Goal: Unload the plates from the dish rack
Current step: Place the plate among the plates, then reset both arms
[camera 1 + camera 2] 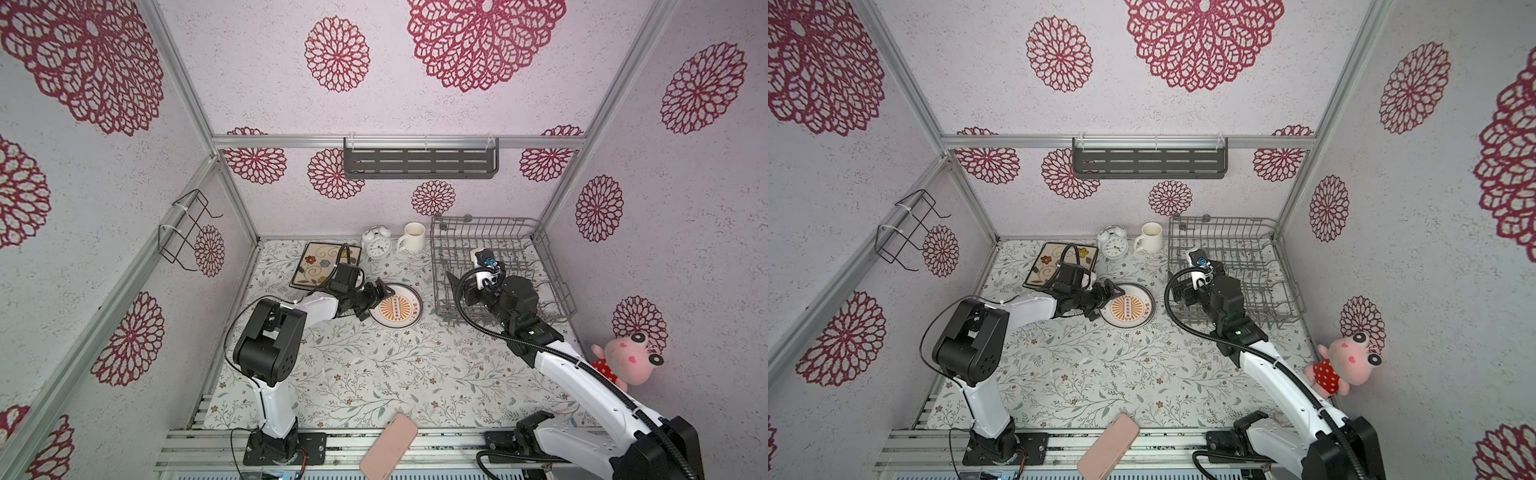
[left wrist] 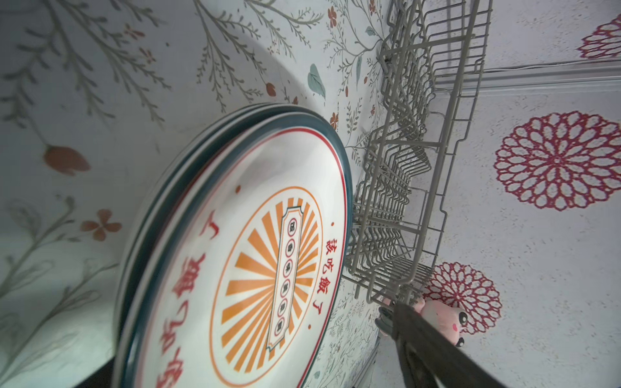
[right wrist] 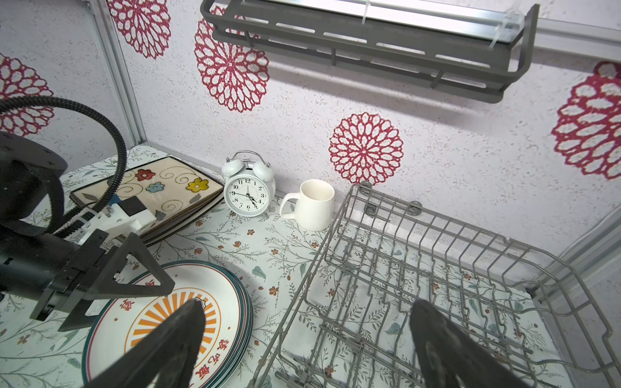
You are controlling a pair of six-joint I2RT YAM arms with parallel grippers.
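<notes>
A stack of round plates (image 1: 400, 308) with an orange sunburst lies flat on the mat left of the dish rack (image 1: 490, 226); it fills the left wrist view (image 2: 262, 252). My left gripper (image 1: 376, 301) hangs open over the stack's left rim, one finger (image 2: 437, 346) well clear of the top plate. Square plates (image 1: 318, 259), the top one flower-patterned, are stacked at the back left. The grey wire rack (image 3: 437, 235) holds no plate that I can see. My right gripper (image 3: 305, 336) is open above the rack's front left corner, with nothing between its fingers.
A white alarm clock (image 1: 377, 245) and a white mug (image 1: 413, 237) stand by the back wall between the square plates and the rack. A pink plush (image 1: 627, 357) leans at the right wall. A pink phone (image 1: 388, 446) lies on the front rail.
</notes>
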